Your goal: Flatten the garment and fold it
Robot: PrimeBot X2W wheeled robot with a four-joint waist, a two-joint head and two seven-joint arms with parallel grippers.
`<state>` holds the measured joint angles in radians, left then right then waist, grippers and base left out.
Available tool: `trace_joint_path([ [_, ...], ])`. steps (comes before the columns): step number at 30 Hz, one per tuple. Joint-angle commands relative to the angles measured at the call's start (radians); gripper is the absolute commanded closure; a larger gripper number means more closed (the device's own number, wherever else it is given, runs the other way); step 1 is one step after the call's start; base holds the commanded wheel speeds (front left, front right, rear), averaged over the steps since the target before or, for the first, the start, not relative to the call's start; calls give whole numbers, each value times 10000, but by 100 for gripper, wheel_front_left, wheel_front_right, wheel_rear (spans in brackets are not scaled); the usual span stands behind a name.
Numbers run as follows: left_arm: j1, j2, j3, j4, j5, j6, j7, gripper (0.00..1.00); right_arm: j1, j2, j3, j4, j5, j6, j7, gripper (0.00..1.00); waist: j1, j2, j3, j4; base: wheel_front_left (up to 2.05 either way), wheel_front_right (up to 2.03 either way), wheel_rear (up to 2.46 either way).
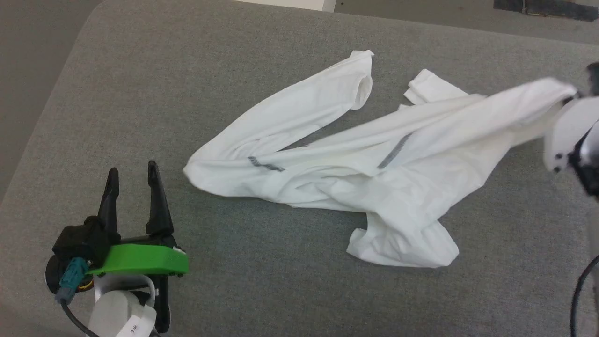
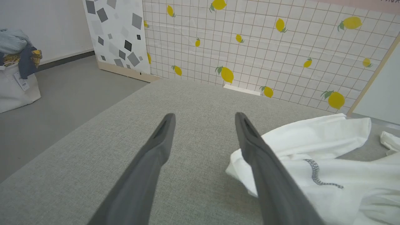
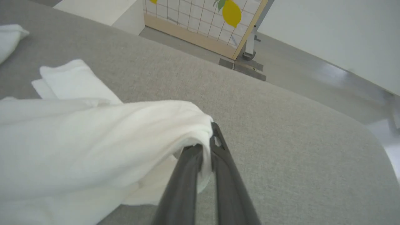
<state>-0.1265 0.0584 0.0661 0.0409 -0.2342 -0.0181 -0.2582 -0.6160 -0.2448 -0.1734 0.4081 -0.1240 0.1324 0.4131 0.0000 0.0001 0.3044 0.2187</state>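
1. A broad grey fabric surface (image 1: 262,290) with rounded corners stands on a grey floor (image 2: 72,90).
2. The shirt (image 1: 402,182) is white and rumpled. It sprawls over the middle and right half of the surface, not flattened.
3. One sleeve (image 1: 304,107) runs toward the surface's far edge, its open cuff (image 1: 362,89) resting on the grey cloth. A second cuff (image 1: 430,86) lies flat nearer the surface's far right.
4. Two short dark grey stitched seams (image 1: 395,152) show on the bunched body. A crumpled fold of the shirt reaches toward the surface's near edge.
5. The right gripper (image 3: 207,137) is over the surface's right side. Its fingers are clamped on a gathered end of the shirt, which it holds lifted clear of the surface so the cloth stretches in a taut band back to the pile.
6. The left gripper (image 1: 132,168) is over the surface's near left part, beside the shirt's left end but not touching it. Its fingers are spread wide with nothing between them, and a green part (image 1: 140,260) sits at their base.
7. Past the surface's far edge stand a lemon panel (image 2: 265,47) with a grid print and a white panel (image 2: 115,34) with grey squares.
8. A white bag (image 2: 15,84) heaped with clothes sits on the floor, well off the surface's side.
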Motion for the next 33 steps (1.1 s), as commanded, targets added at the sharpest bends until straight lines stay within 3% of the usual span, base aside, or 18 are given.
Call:
trace_joint_path([
  [1,-238,-62,-10,19,-5,-100,-35,0,-616,-245,-272,-140,-83,-17,-54,100,0,-1,23,63,0,0,0],
  [6,-427,-76,-111,73,-163,-176,-35,0,-1720,-668,-1189,-208,-724,-17,406,100,0,-1,163,260,0,0,0],
  [11,-516,-79,-312,153,-374,-123,-35,0,-1705,-698,-2023,268,-1764,-17,1363,100,0,-1,283,448,0,0,0],
  [12,-514,-79,-338,159,-399,-109,-35,0,-1643,-616,-2123,309,-1849,-17,1493,81,0,-1,298,463,0,0,0],
  [13,-511,-79,-361,166,-416,-94,-35,0,-1584,-544,-2190,329,-1904,-17,1550,0,0,-1,304,479,0,0,0],
  [18,-454,-80,-318,192,-410,-28,-35,0,-1389,-188,-2439,-159,-1641,-17,744,0,0,-1,116,416,0,0,0],
  [22,-356,-80,-217,164,-336,-2,-35,0,-951,149,-2355,-738,-730,-17,-333,0,0,-1,-248,205,0,0,0],
  [26,-146,-81,-164,147,-284,5,-36,0,84,1044,-2501,-1664,340,-17,-1474,0,0,-1,-744,-127,0,0,0],
  [29,67,-81,-163,146,-229,13,-36,0,1336,1599,-2078,-2214,963,-17,-1733,0,0,-1,-1055,-391,0,0,0],
  [33,243,-81,-188,92,-229,54,-36,0,2630,1867,-914,-2649,1705,-17,-1371,0,0,-1,-1205,-671,0,0,0],
])
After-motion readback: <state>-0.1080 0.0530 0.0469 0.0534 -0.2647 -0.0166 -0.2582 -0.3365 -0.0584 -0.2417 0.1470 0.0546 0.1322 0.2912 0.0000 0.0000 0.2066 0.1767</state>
